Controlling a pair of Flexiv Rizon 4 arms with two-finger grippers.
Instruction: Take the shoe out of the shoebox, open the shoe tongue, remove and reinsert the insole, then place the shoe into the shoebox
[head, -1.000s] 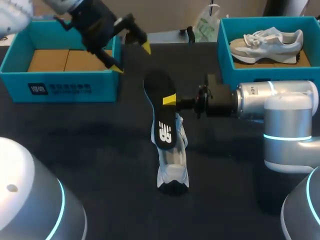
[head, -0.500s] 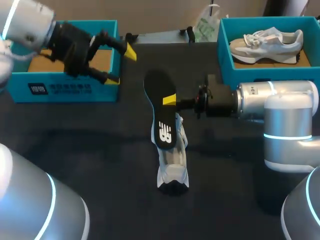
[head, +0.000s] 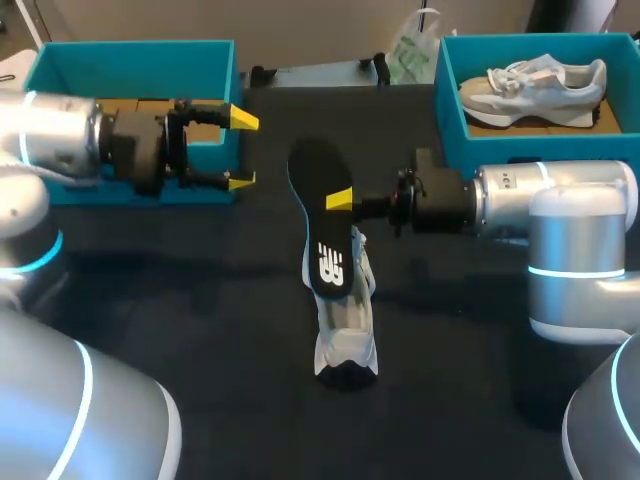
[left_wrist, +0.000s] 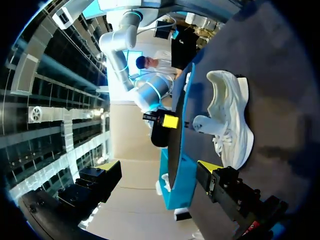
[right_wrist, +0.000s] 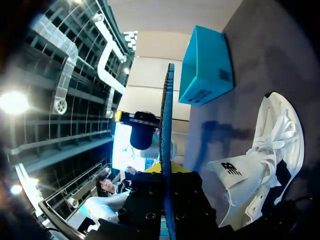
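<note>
Pretty clearly a robotics lab bench, not anyone's home. A shoe (head: 345, 320) sits on a dark-covered table (head: 200, 330), with a silver left arm (head: 55, 140) and right arm (head: 580, 215), both with glowing blue rings, coming in on either side of it. Behind the shoe are a teal left shoebox (head: 130, 55) and right shoebox (head: 450, 110), the latter holding another sneaker (head: 545, 85).
</note>
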